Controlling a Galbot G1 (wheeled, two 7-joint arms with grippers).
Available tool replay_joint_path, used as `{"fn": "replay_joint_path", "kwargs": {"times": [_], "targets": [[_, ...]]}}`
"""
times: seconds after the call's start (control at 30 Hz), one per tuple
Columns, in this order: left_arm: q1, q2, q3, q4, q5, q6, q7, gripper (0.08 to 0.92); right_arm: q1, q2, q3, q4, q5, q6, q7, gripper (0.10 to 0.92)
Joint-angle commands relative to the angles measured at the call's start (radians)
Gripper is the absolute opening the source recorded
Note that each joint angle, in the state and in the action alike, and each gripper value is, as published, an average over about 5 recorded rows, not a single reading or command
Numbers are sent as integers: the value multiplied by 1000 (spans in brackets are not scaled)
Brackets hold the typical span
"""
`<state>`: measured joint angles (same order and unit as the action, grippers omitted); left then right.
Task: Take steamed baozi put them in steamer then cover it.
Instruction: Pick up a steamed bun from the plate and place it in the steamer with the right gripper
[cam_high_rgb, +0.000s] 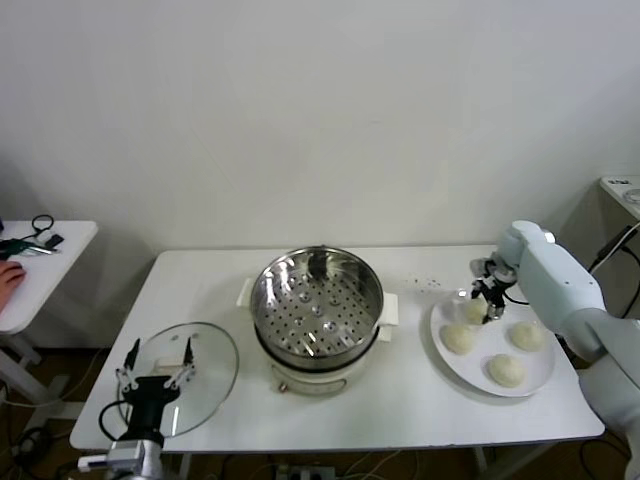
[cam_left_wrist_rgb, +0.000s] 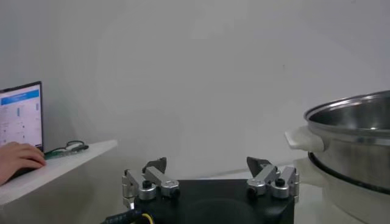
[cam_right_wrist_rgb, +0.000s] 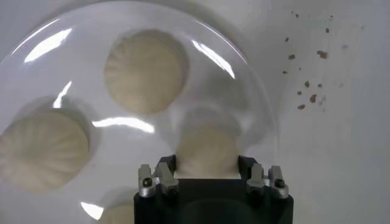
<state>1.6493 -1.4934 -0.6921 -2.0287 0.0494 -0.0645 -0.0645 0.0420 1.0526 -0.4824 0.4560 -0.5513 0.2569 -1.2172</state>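
Table (cam_high_rgb: 400, 400): 4 baozi (cam_high_rgb: 459, 338) on plate (cam_high_rgb: 540, 385).

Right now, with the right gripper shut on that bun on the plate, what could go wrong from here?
1. The right gripper pinches a soft baozi; it may dent or slip on lifting.
2. Three other buns, like this neighbour, sit close on the plate; the lift could nudge them.
3. The steamer has a raised rim; a low carry could clip it. The left gripper waits open above the glass lid.

White wall (cam_high_rgb: 320, 110), white table (cam_high_rgb: 420, 400)
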Motion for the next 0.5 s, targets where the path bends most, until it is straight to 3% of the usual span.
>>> {"fn": "replay_joint_path", "kwargs": {"times": [0.03,0.3,0.5], "targets": [[2,0,-4,-2,-1,-1,0,823,22,-19,-46,44,55,11,-13,662],[14,-1,-6,-10,-1,-2,2,823,216,-95,-329,268,296,33,-63,662],[31,-4,1,-22,2,-2,8,823,386,-43,-466,338,388,89,-85,669]]}}
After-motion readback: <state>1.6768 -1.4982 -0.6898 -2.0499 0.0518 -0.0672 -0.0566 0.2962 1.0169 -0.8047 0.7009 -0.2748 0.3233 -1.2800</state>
